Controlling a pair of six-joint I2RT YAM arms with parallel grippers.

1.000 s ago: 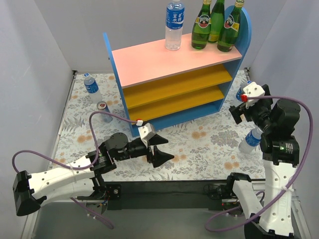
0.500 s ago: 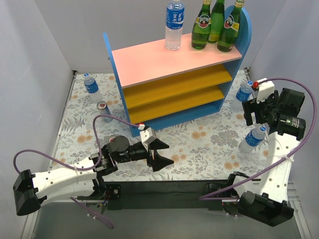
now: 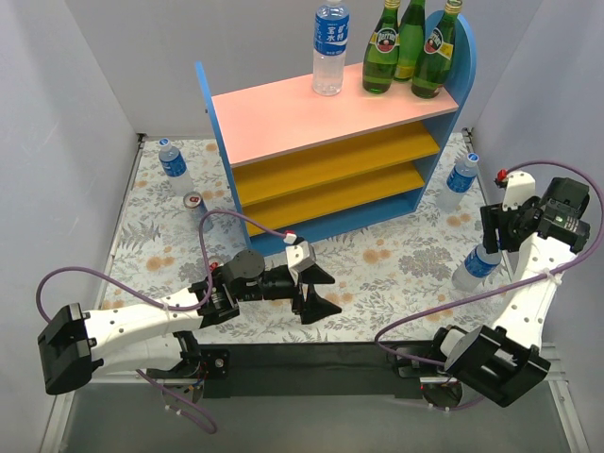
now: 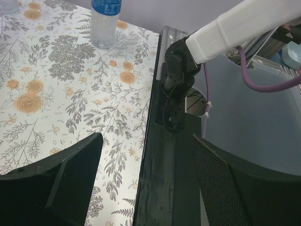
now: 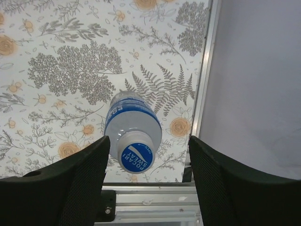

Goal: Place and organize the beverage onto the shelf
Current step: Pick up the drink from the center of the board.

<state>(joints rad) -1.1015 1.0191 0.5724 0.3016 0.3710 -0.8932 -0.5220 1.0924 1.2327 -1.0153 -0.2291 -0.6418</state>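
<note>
Right gripper [image 5: 148, 141] is hovering straight over an upright clear bottle [image 5: 134, 117]. Jaws are spread medium-wide. The blue cap is sitting below and between the fingers [image 5: 70, 183], with a gap showing on the right side. No squeeze is visible, and I cannot tell about contact on the left finger.

Left gripper [image 3: 330, 294] is hovering well above the floral mat [image 3: 396, 264], pointing toward the right arm. Its jaws are standing wide with nothing between them.

The shelf [image 3: 283, 118] is sitting farther back from both grippers, well apart and roughly between them. Three green bottles [image 3: 411, 42] and a second clear bottle [image 3: 330, 47] are standing upright on its pink top board. Both orange boards are showing nothing on them.

A third clear bottle [image 3: 461, 179] is standing on the mat just beyond the right gripper, near the shelf's right panel. A fourth clear bottle [image 3: 175, 165] and a red-silver can [image 3: 194, 202] are standing well back-left of the left gripper, beside the shelf's left panel.
</note>
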